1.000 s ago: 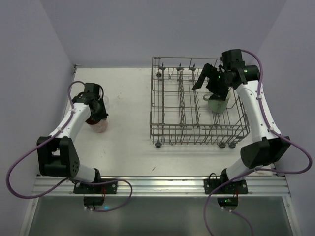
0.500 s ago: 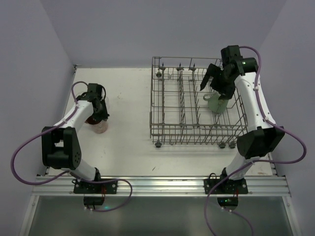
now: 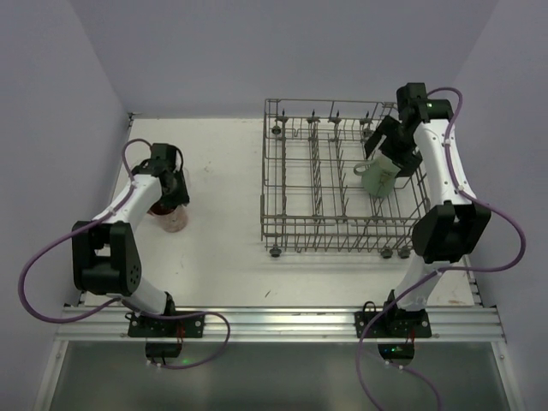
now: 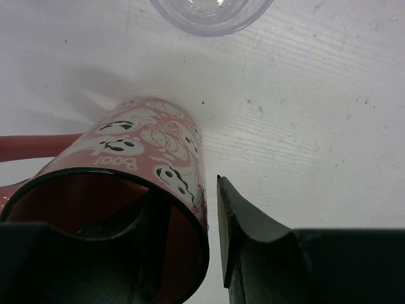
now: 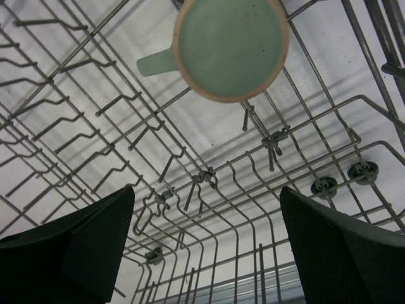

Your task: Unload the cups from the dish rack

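A pink-red cup (image 3: 175,219) with pale ghost figures stands on the white table at the left. In the left wrist view this cup (image 4: 149,142) has one finger inside it and the other outside, a narrow gap away from its wall. My left gripper (image 4: 193,247) is open around that wall. A clear glass tumbler (image 4: 209,9) stands just beyond. The pale mint-green mug (image 3: 377,181) sits in the right part of the dish rack (image 3: 300,199). My right gripper (image 3: 379,144) hovers open over the rack; its view shows the mug (image 5: 231,44) ahead of the wide-open jaws (image 5: 205,247).
The rack's upright tines (image 5: 171,164) and wire walls surround the mug. Small wheels (image 5: 326,187) line the rack's near side. Lavender walls close in the table on the left, back and right. The arm bases sit on a metal rail (image 3: 274,321) at the near edge.
My left gripper's jaws have parted from the pink-red cup's wall. The right arm has swung down and to the right, its gripper now over the mint-green mug.
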You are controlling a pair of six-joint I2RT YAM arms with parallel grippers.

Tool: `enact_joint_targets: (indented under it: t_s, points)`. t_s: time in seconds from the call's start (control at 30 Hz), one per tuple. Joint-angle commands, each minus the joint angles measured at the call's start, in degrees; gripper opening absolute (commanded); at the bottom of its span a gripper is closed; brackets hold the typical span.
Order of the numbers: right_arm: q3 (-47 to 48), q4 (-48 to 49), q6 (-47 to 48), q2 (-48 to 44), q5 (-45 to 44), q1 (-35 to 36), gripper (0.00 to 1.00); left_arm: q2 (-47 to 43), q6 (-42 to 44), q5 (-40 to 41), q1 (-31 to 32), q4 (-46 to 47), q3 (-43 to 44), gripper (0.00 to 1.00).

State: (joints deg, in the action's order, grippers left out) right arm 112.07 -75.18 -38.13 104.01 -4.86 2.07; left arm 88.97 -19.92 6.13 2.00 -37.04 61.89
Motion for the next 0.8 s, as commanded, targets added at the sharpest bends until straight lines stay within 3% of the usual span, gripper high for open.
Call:
enact_joint_targets:
  t_s: [0.0, 0.37, 0.77]
  points:
    - [-0.27, 1.35, -5.28, 1.28, -2.17, -1.80, 0.99, -1.87, -0.12, 0.29, -0.33, 0.39, 4.11, 0.39]
    - [2.80, -0.32, -12.84, 8.40, -7.61, -4.17, 0.99, -5.64, -0.56, -1.74, -0.33, -1.46, 6.40, 0.43]
    - [7.90, 0.55, -12.85, 10.52, -7.26, -4.26, 0.99, -7.85, -0.73, -3.58, -0.33, -1.02, 5.61, 0.43]
